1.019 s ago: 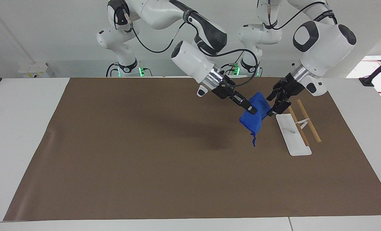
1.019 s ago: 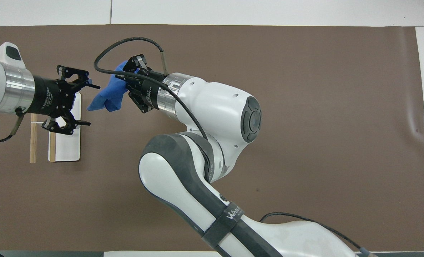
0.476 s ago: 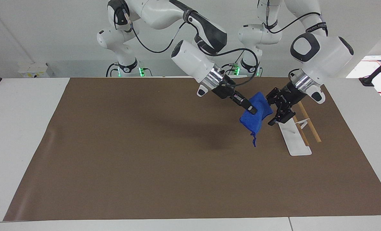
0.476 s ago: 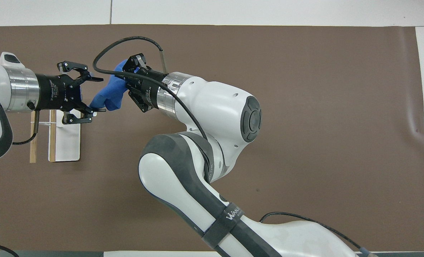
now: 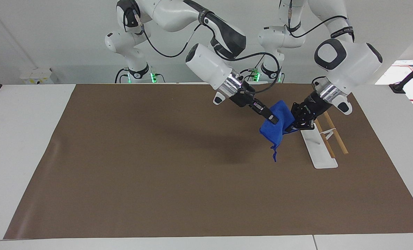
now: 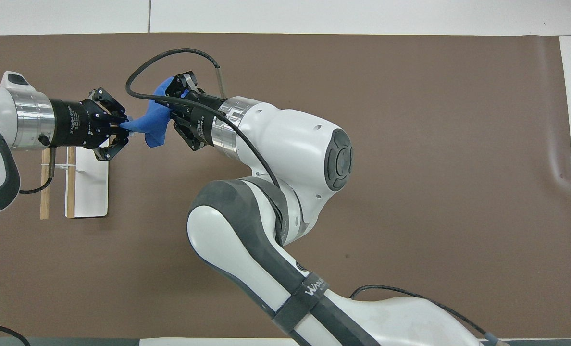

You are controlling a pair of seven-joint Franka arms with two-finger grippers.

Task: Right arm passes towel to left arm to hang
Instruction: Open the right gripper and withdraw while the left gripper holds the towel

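Observation:
The blue towel (image 5: pixel 274 133) (image 6: pixel 154 126) hangs in the air over the brown mat, stretched between both grippers, and its short string (image 5: pixel 274 155) dangles below. The right gripper (image 5: pixel 272 119) (image 6: pixel 169 109), reaching in from the right arm's end, is shut on the towel's upper fold. At the towel's edge toward the left arm's end, the left gripper (image 5: pixel 290 127) (image 6: pixel 124 126) has its fingertips shut on the cloth. Both grippers are over the mat, just beside the rack's end.
A white rack base (image 5: pixel 318 147) (image 6: pixel 92 190) with two wooden rods (image 5: pixel 335 131) (image 6: pixel 45 185) lies on the brown mat (image 5: pixel 158 156) toward the left arm's end, partly under the left gripper. The right arm's cable (image 6: pixel 170 54) loops above the towel.
The left gripper moved in from beside the rack to the towel's edge and closed on it. The right gripper kept its hold and barely moved.

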